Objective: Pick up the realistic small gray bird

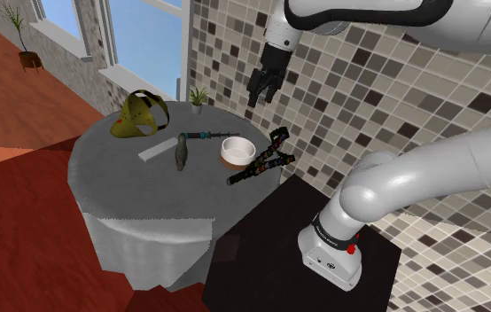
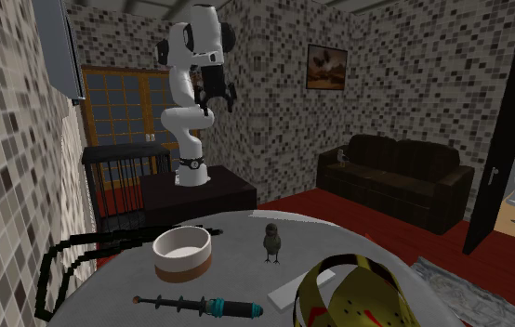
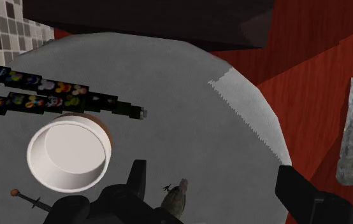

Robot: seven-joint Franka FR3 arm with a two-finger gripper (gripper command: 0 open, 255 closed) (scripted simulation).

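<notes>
Well above the table point(image 1: 111, 182), spread fingers point(image 3: 136, 179) hang apart from the gray bird point(image 3: 176, 198).

In the wrist view the small grey bird point(image 3: 175, 198) was cut by the picture's edge, so only part of its body showed. The thin dark-shafted tool point(image 3: 32, 201) was half hidden behind the black gripper point(image 3: 213, 173) — and the black flower-printed strap point(image 3: 48, 86) ran off the side.
</notes>
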